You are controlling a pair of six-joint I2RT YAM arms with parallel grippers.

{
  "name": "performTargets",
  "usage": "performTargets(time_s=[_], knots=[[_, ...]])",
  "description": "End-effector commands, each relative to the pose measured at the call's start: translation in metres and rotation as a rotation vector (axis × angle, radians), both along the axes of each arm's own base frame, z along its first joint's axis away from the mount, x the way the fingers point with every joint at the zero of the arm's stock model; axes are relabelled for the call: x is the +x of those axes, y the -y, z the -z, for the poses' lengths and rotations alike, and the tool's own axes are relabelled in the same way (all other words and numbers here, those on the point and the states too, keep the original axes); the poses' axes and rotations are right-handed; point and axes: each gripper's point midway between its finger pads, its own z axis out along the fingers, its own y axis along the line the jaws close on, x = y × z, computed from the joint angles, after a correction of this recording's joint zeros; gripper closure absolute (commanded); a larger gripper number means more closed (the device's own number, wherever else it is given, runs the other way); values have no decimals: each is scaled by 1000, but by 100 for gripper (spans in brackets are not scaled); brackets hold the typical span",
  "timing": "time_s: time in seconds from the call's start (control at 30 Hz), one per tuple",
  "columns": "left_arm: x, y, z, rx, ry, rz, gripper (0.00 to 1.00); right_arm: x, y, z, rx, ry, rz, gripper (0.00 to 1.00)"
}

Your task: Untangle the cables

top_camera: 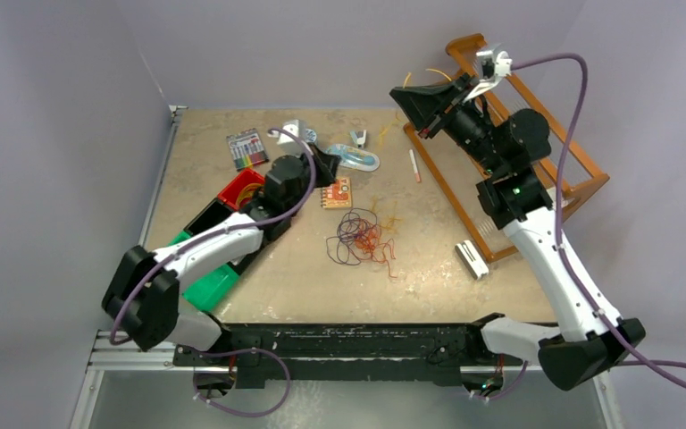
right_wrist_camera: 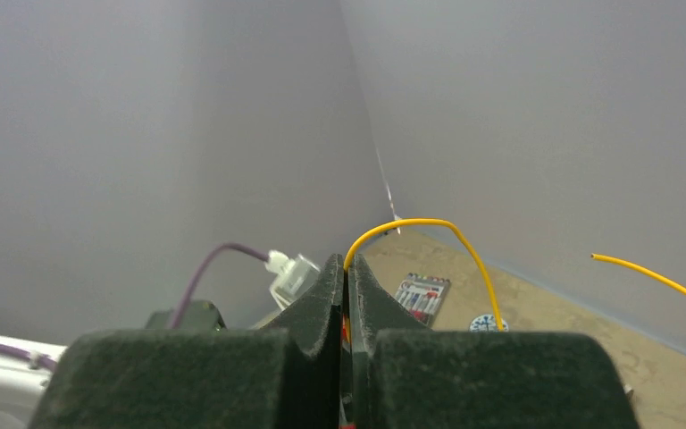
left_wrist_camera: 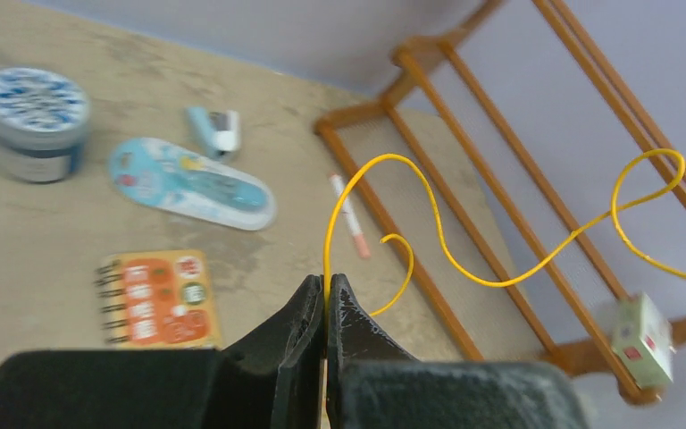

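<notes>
A loose tangle of dark purple and orange cables [top_camera: 363, 238] lies on the table's middle. One yellow cable [left_wrist_camera: 464, 269] has been pulled free of it and runs in loops through the air. My left gripper [left_wrist_camera: 326, 284] is shut on one stretch of it, well above the table beside the notebook. My right gripper [right_wrist_camera: 347, 265] is raised high at the back, by the wooden rack, and is shut on another stretch of the yellow cable [right_wrist_camera: 429, 222]. In the top view the left gripper [top_camera: 331, 164] sits left of the right gripper [top_camera: 404, 93].
A wooden rack [top_camera: 536, 170] stands at the back right with a white block [top_camera: 472, 259] near its front corner. A marker set [top_camera: 247, 148], round tin [left_wrist_camera: 34, 123], blue package [left_wrist_camera: 192, 183], pen [left_wrist_camera: 349, 217] and orange notebook [left_wrist_camera: 159, 298] lie behind the tangle. Red [top_camera: 235, 190] and green bins [top_camera: 210, 284] line the left.
</notes>
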Motion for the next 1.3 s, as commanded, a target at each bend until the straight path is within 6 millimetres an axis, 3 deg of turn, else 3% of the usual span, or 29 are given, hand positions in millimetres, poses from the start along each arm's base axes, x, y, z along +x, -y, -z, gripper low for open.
performTargets(time_s=[0.0, 0.43, 0.63, 0.87, 1.03, 1.27], knots=[[-1, -64, 2, 78, -116, -175, 100, 4, -22, 4, -24, 9, -108, 100], [-33, -210, 20, 285, -229, -602, 100, 45, -121, 75, -127, -162, -328, 100], [-31, -250, 44, 309, -311, -692, 100, 58, -156, 102, -150, -198, -406, 100], [-10, -270, 81, 237, -415, -702, 100, 58, -182, 128, -158, -236, -485, 100], [9, -263, 99, 212, -457, -670, 100, 57, -191, 138, -155, -251, -519, 100], [18, -263, 129, 199, -526, -668, 100, 64, -203, 148, -151, -258, -555, 100]])
